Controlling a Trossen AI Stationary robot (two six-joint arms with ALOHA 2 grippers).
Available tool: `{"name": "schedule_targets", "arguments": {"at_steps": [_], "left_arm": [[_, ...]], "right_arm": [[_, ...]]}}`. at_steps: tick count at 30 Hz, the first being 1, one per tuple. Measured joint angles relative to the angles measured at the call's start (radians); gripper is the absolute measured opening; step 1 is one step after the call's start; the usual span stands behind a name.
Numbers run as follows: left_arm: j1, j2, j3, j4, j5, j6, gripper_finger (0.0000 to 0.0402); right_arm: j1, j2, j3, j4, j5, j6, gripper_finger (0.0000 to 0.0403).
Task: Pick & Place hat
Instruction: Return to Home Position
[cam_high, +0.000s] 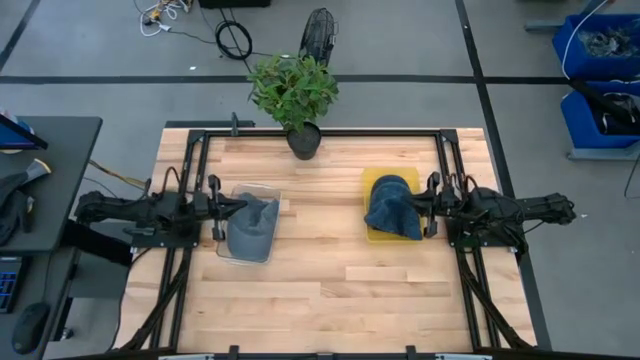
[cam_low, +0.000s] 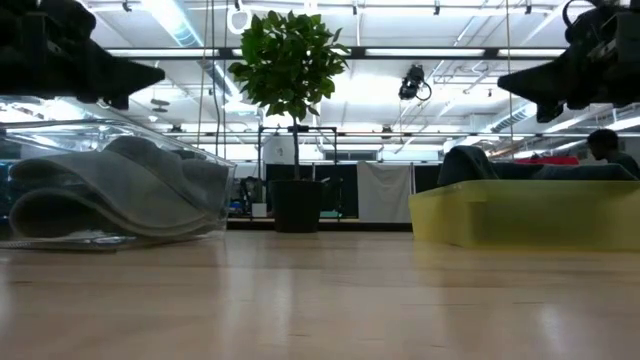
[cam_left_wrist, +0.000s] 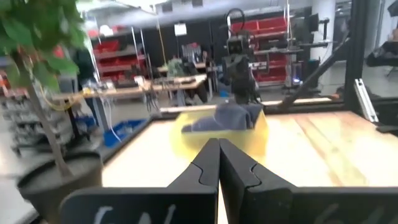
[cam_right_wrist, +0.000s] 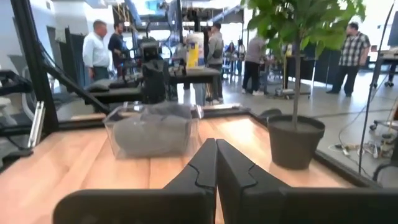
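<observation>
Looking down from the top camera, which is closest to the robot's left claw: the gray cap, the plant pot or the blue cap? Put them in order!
From the left gripper, seen from above:
1. Gray cap: right beside it, in the transparent bin.
2. Plant pot: at the back, in the middle.
3. Blue cap: on the right side, in the yellow bin.

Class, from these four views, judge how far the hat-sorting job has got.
Done: the gray cap lies in the transparent bin, and the blue cap lies in the yellow bin. In hand: nothing; the left gripper and the right gripper are shut and empty, each above the table near its bin. Left: no loose cap shows, so probably only the return to rest.
</observation>
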Motion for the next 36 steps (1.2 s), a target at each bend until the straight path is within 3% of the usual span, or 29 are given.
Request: {"name": "schedule_targets", "arguments": {"at_steps": [5,36], "left_arm": [[0.0,0.0,0.0,-0.03,0.002,-0.074,0.0003],[0.0,0.0,-0.002,-0.013,-0.002,-0.069,0.0003]], "right_arm": [[0.0,0.0,0.0,-0.007,-0.003,0.004,0.0007],[0.0,0.001,0.0,-0.008,-0.005,0.001,0.0007]]}}
